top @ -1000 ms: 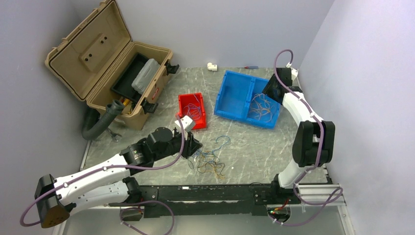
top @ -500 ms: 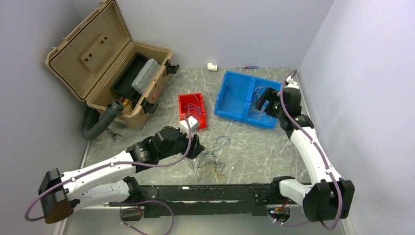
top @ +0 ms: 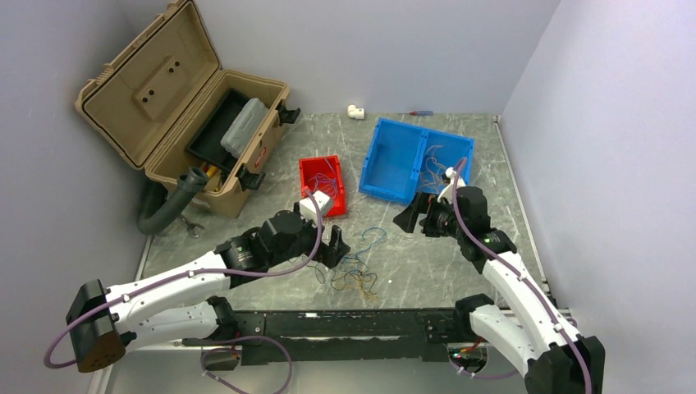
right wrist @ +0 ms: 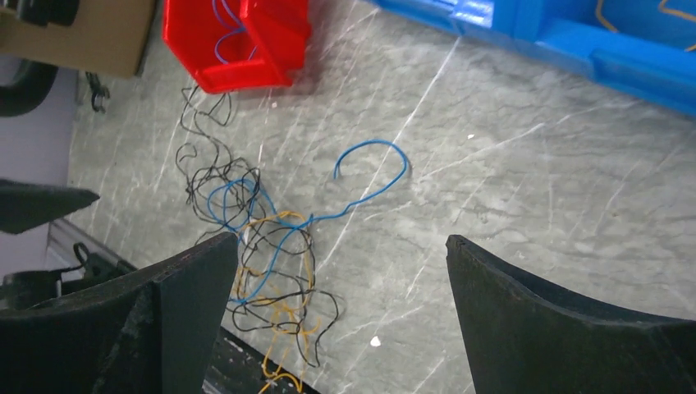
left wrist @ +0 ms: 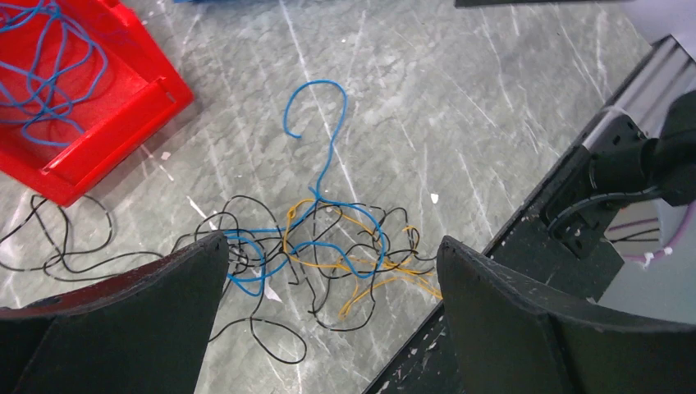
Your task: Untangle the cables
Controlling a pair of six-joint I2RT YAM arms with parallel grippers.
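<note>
Where the table (top: 427, 271) nears its front edge, I see the cables (top: 354, 269) lying in a loose tangle of black, blue and yellow-orange wires, with one blue strand hooking away from the heap. My left gripper (top: 335, 248) hangs just left of the tangle and my right gripper (top: 415, 218) hovers further off to its right, both with jaws spread wide and holding nothing. Beyond them sit a red bin (top: 305, 185) with blue wire in it and a blue bin (top: 394, 160) with pale wire in it.
</note>
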